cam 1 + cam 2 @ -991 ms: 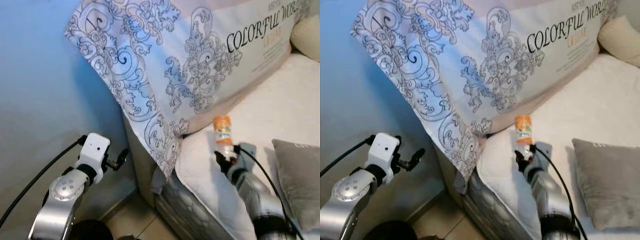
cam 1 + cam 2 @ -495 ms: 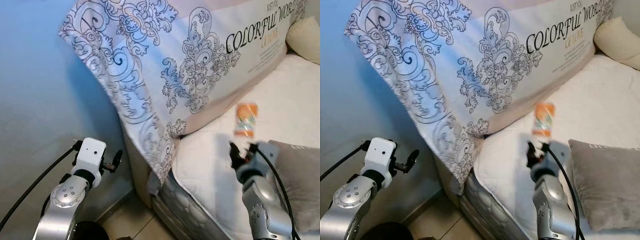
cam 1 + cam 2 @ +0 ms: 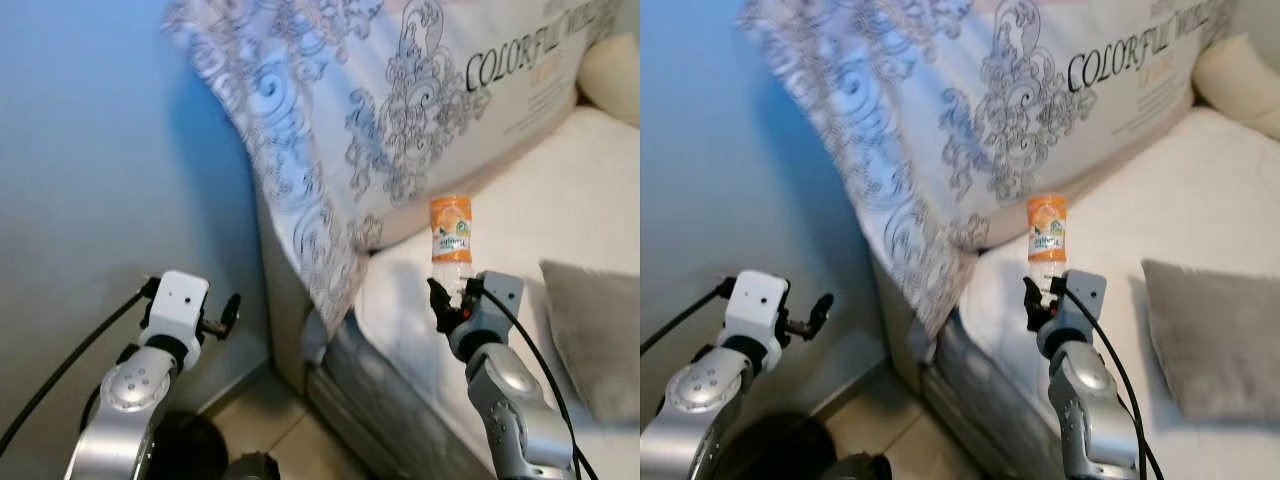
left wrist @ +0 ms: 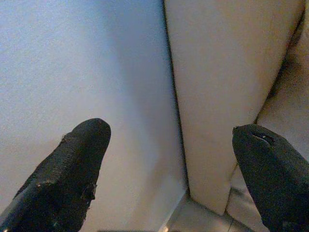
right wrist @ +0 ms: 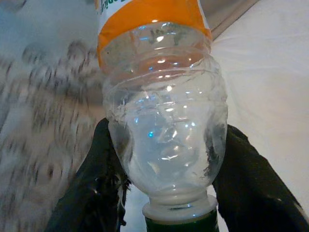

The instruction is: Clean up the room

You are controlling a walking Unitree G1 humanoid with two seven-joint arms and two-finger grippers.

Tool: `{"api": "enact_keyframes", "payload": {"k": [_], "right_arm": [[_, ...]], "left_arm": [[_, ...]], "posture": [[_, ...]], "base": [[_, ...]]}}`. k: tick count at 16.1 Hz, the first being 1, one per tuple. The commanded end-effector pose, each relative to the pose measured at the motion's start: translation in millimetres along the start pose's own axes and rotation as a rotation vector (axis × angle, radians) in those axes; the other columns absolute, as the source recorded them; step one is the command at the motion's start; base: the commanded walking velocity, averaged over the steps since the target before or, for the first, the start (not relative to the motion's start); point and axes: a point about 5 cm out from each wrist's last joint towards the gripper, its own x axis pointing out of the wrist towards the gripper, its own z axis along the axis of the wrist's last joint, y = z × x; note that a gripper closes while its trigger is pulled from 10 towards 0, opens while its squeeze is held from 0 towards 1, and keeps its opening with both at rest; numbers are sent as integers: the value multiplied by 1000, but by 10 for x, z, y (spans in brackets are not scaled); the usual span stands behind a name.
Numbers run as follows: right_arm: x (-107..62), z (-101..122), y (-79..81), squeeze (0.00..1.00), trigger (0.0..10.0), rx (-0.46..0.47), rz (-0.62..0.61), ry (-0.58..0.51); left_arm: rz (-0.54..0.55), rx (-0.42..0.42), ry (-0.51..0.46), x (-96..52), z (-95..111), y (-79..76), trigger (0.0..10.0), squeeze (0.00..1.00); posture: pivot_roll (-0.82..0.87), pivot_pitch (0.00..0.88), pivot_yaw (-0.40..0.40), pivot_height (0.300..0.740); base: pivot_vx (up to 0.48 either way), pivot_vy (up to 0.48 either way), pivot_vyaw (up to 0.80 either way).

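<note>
One plastic bottle (image 3: pixel 451 243) with orange label sat clamped in right gripper (image 3: pixel 449 297) — held cap-down, clear neck end pinched between black fingers (image 5: pixel 101 174), orange end up at 12 o'clock. Bottle hovered over white bed (image 3: pixel 560 190) near its edge, grey cushion (image 3: pixel 598 335) at 3 o'clock of gripper. Large patterned pillow (image 3: pixel 400 110) leaned behind bottle. Left gripper (image 4: pixel 169 164) spread wide, holding nothing — raised beside blue wall (image 3: pixel 90 150), pointing toward bed's side.

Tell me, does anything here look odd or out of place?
Yes: the right gripper holds an empty, dented plastic bottle upside down, cap toward the wrist, above the bed. It looks like litter.
</note>
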Motion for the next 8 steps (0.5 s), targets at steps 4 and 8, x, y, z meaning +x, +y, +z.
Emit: {"api": "enact_keyframes", "payload": {"k": [4,8], "right_arm": [[-7,44,18,0,10000,-43,28,12],[-29,-2,124,0,10000,-121,162,50]], "left_arm": [[21,14,1,2,28,18,10000,0],[20,19,-2,29,54,2,10000,0]], "posture": [[38,0,-11,740],[38,0,-7,740]], "base": [[-166,0,0],[0,0,355]]}}
